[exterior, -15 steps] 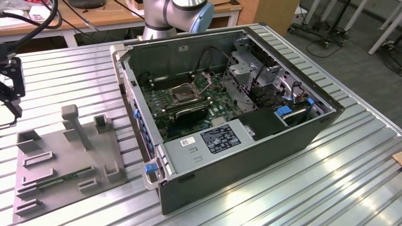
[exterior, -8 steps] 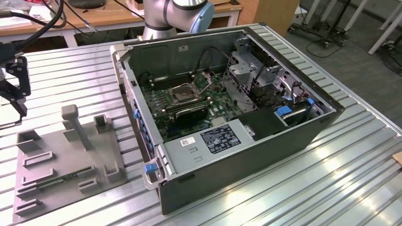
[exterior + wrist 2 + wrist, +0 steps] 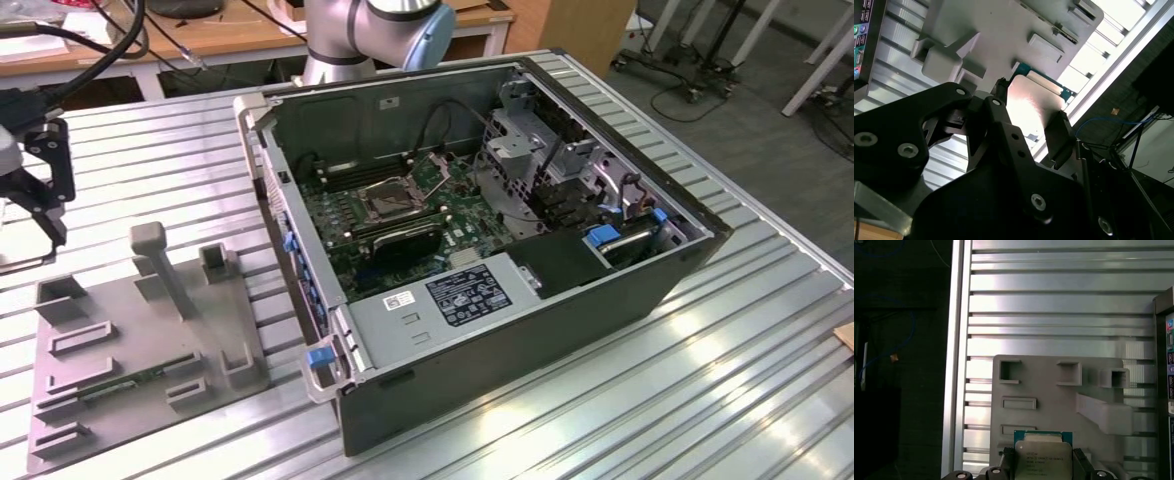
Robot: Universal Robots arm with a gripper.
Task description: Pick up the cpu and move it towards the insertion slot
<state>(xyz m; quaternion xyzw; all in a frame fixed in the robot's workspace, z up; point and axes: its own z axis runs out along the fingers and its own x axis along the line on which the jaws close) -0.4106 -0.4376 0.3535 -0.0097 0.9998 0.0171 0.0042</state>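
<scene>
Two fingers (image 3: 1080, 464) clamp cpu (image 3: 1043, 452) by opposite edges. Gripper (image 3: 30, 215) hangs at the exterior view's far left above tray (image 3: 134, 340). Slot (image 3: 388, 196) lies well apart toward the right, inside open case (image 3: 534, 330).

Around me spreads a ribbed aluminium table (image 3: 747, 380), bright light glaring off its slats. Beyond its far edge stands a wooden desk (image 3: 240, 35) strewn with black cables (image 3: 131, 40). Toward the exterior view's right lies dark grey floor (image 3: 747, 130), with wheeled stand bases (image 3: 674, 75) and white legs (image 3: 825, 60) on it
</scene>
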